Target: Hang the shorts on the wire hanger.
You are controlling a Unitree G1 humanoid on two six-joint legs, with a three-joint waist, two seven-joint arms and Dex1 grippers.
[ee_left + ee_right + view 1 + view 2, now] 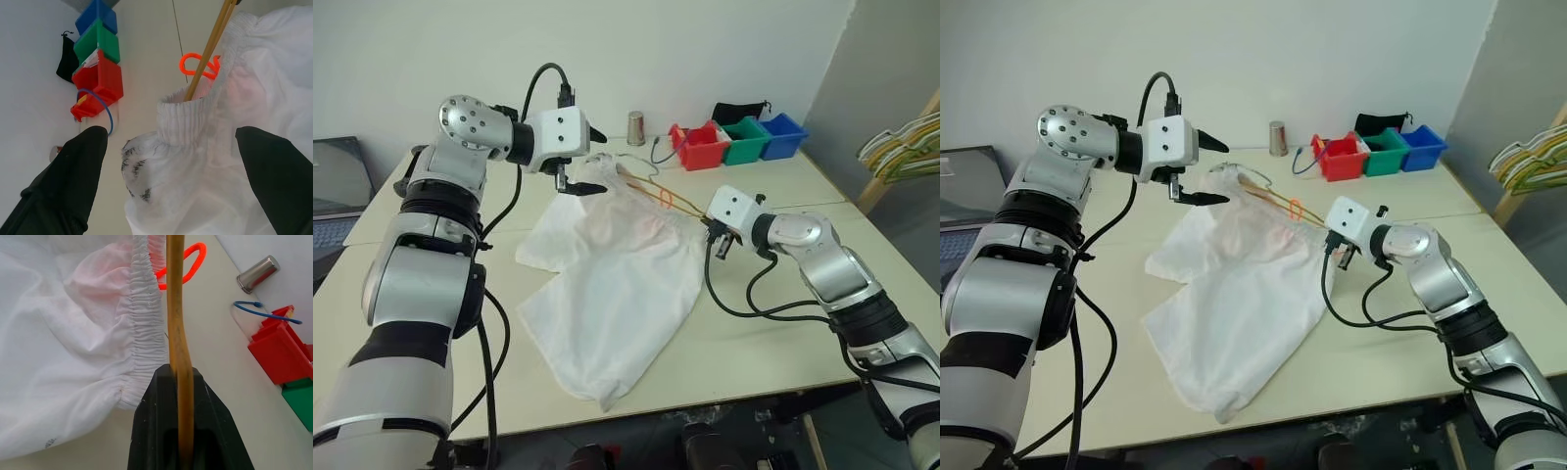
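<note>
Bright, even light; soft shadows.

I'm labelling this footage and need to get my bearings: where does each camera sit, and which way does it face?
Head, both eyes: forward and down over the table; both arms show.
Left wrist: along open black fingers of the left gripper at the shorts waistband.
Right wrist: along the right gripper, shut on the wire hanger.
Shared: shorts, hanger, orange drawstring, red bin.
</note>
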